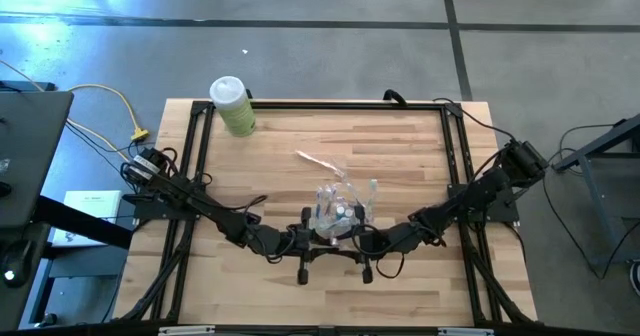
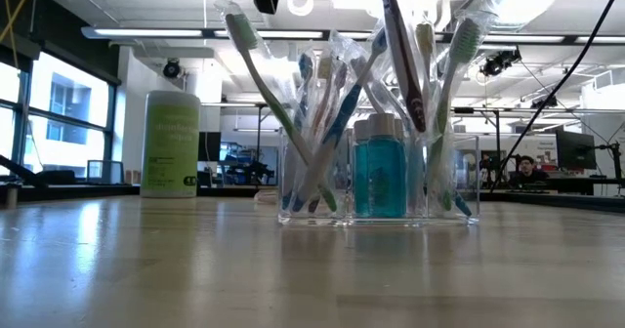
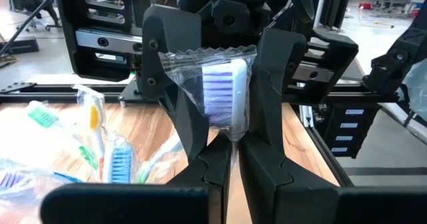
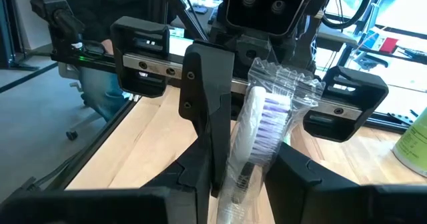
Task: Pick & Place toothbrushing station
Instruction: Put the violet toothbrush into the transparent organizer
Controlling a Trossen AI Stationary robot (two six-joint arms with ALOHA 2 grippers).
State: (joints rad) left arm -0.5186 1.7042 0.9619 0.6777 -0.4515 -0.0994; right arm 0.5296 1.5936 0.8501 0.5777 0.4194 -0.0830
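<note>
The left pincer (image 3: 230, 141) is clamped on a crinkly-wrapped toothbrush (image 3: 223, 94) with purple bristles. The right pincer (image 4: 243, 161) is likewise closed around the same wrapped toothbrush (image 4: 267, 117). It is held directly above the clear plastic organizer (image 2: 379, 186) on the wooden surface (image 1: 400, 166).

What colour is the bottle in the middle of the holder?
Teal bottle with a white cap, clearest in the low view.

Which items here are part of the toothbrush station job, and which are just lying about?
Job: wrapped toothbrush in the left claw, right claw also holding it, clear organizer with blue bottle, loose brush packet on the table.
Lying about: green canister, yellow cable.
</note>
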